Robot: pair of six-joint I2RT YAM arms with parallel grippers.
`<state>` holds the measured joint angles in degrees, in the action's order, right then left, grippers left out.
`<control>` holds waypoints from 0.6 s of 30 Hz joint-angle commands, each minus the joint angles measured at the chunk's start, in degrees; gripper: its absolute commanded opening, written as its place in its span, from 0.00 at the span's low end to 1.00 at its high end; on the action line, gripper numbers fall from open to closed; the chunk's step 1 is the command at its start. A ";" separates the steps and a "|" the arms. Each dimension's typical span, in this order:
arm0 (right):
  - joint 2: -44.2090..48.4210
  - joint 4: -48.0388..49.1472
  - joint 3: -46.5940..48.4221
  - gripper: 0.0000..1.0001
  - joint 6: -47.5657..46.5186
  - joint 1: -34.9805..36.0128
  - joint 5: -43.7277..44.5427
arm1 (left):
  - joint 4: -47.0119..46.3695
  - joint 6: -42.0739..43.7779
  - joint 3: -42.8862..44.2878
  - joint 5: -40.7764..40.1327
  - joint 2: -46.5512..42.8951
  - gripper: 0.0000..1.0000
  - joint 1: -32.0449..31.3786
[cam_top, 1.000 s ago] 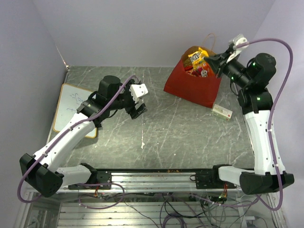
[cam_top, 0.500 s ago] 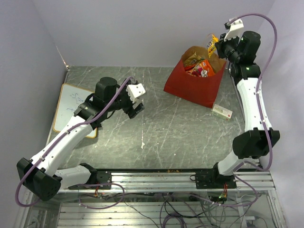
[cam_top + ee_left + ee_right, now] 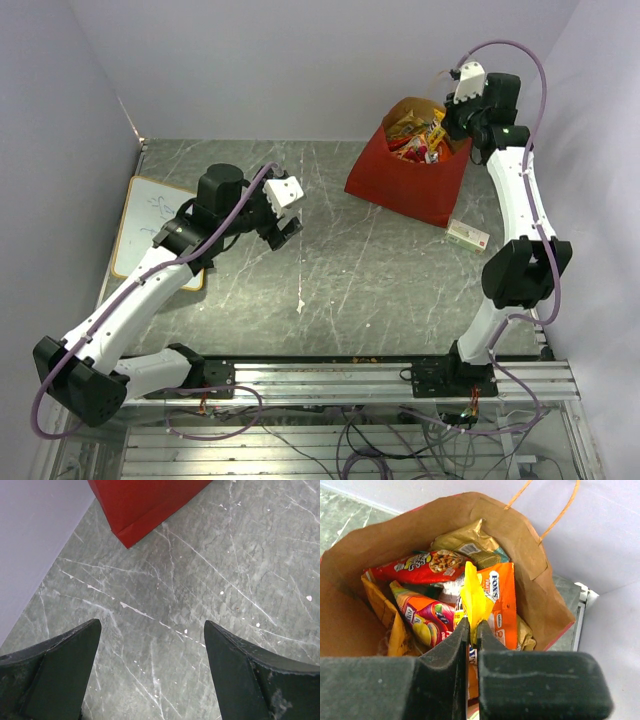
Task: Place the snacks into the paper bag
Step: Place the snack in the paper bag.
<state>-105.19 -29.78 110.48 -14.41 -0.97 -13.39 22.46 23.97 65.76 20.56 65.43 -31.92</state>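
The red paper bag (image 3: 405, 185) stands at the back right, brown inside (image 3: 355, 560), with tan handles (image 3: 555, 520). Several snack packets fill it: a red packet (image 3: 415, 565), an orange Fox's pack (image 3: 500, 605), a tan bag (image 3: 465, 542). My right gripper (image 3: 472, 627) is shut on a yellow candy pack (image 3: 476, 597) and holds it over the bag's mouth; in the top view it (image 3: 452, 118) is at the bag's far right rim. My left gripper (image 3: 150, 645) is open and empty above bare table; in the top view it (image 3: 288, 222) is left of the bag.
A small white box (image 3: 467, 236) lies on the table right of the bag. A flat white board (image 3: 150, 225) lies at the left edge. Walls close in the back and both sides. The bag's red corner (image 3: 145, 510) shows ahead of my left gripper.
My right arm came down, bringing the yellow pack from high above the bag to just over its mouth. My left gripper shifted only slightly.
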 commanded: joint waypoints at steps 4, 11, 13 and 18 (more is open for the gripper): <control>5.91 -4.87 -1.79 0.00 -2.61 -0.63 -0.99 | -2.14 -0.04 -0.81 0.35 -1.20 0.95 0.49; 9.27 -5.74 -6.47 0.00 -2.96 -0.62 -2.91 | -2.16 -0.23 -1.10 1.05 -1.29 0.95 0.55; 8.94 -6.07 -6.92 0.01 -3.18 -0.68 -2.91 | -2.31 -0.28 -1.36 1.30 -1.42 0.95 0.68; 6.32 -7.86 -5.30 0.11 -3.05 -0.61 -3.62 | -2.21 -0.19 -1.43 1.53 -1.58 0.95 0.72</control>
<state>-97.45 -35.92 104.33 -16.97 -1.19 -15.90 22.11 23.97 64.69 20.78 65.08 -31.57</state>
